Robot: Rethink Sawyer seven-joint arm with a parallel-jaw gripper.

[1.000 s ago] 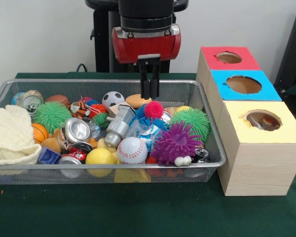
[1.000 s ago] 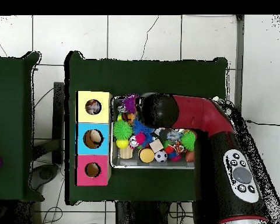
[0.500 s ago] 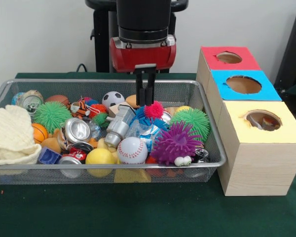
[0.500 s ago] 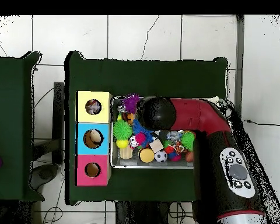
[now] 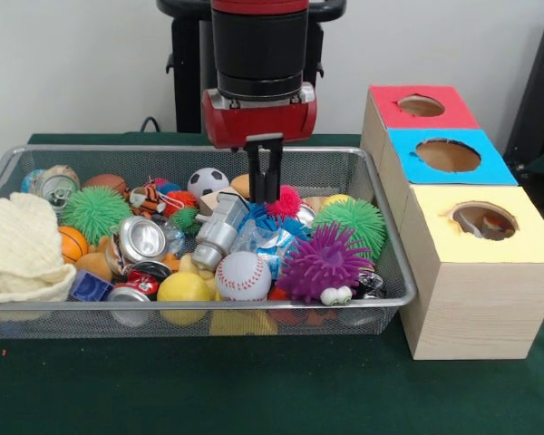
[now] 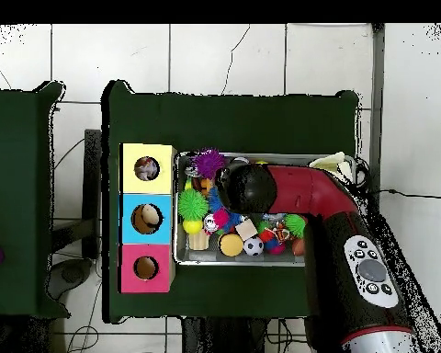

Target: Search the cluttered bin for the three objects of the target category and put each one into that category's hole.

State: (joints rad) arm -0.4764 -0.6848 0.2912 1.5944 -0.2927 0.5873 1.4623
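A wire mesh bin [image 5: 199, 306] is heaped with toys. My gripper [image 5: 267, 196] hangs over the middle of the bin's front part. Its fingers are shut with nothing between them, and the tips sit just left of a small pink spiky ball [image 5: 286, 201]. A purple spiky ball [image 5: 322, 261], a green spiky ball [image 5: 354, 222] and a baseball [image 5: 243, 275] lie toward the front. A soccer ball [image 5: 207, 181] lies at the back. In the overhead view the red arm [image 6: 298, 188] covers the gripper and much of the bin [image 6: 178, 257].
Three boxes with round holes stand right of the bin: red [image 5: 421, 106], blue [image 5: 447, 155] and yellow [image 5: 490, 272]. A cream cloth [image 5: 18, 245], a second green spiky ball [image 5: 93, 210], crushed cans [image 5: 143, 237] and a yellow ball [image 5: 183, 288] fill the bin's left side.
The gripper has come down and shifted a little to the left in the front view, its tips now level with the pink spiky ball. Nothing in the bin has moved.
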